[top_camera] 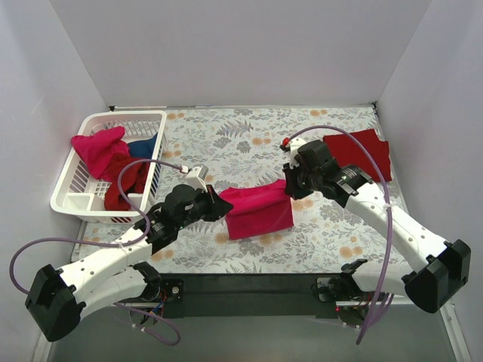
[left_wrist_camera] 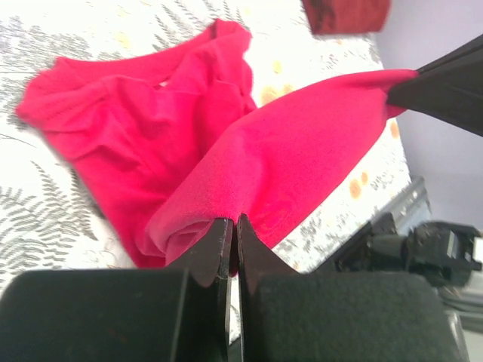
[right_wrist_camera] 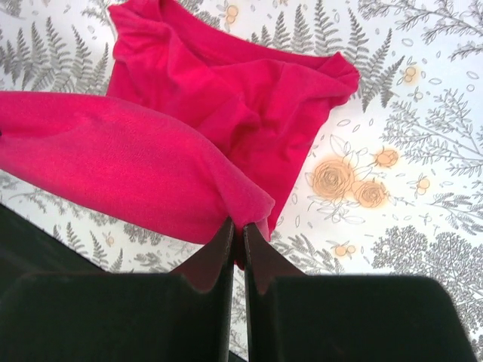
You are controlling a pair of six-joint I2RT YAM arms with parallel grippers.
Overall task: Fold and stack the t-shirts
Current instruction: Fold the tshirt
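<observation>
— So, the left jaws: what are they doing?
— Pressed together on a fold of the bright pink shirt [left_wrist_camera: 302, 151], pinching the cloth right at their tips.
— And the right jaws?
— Likewise pressed together, nipping the opposite end of the same fold. The cloth stretches between the two pairs as a raised band, lifted off the surface [top_camera: 226, 143].
— Where is the rest of that shirt?
— It hangs down from the band and lies crumpled on the flowered surface, near the front edge, about midway between the two arms.
— Any other shirts around?
— A dark red shirt [top_camera: 362, 151] lies spread at the far right of the surface, just behind the right arm's wrist. At the far left stands a white basket [top_camera: 75, 204] holding three more. A second pink shirt [top_camera: 98, 147] is heaped toward its left rim. A blue shirt [top_camera: 143, 145] is tucked in at the back. A second dark red shirt [top_camera: 128, 181] is bunched against the wall nearest the middle.
</observation>
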